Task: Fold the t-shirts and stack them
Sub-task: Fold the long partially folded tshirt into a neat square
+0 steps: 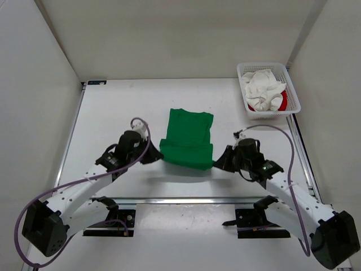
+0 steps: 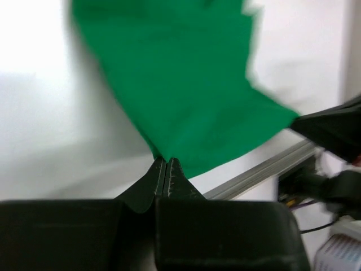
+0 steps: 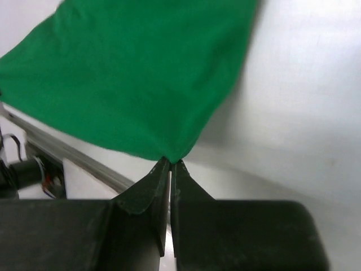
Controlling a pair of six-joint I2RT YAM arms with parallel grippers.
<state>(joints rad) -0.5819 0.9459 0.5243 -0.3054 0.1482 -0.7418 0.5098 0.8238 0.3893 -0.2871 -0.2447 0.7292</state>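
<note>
Currently: green t-shirt, lying at the middle of the table, with its near edge hanging lifted off the surface.

- **Grip:** the left gripper is pinching the near left corner, jaws closed on the cloth. The right gripper is doing the same at the near right corner.
- **Step in hand, as judged:** carrying the near edge over toward the far edge for a fold. Doing it well is asking for both corners travelling level and together, with the edge taut between them, so the fold is landing square.
- **Long axis:** running near to far, straight away from the arms. Which end is the collar, I cannot tell.
- **Other shirts:** the white t-shirt and red t-shirt are sitting in the basket at the far right, white uppermost.
</note>
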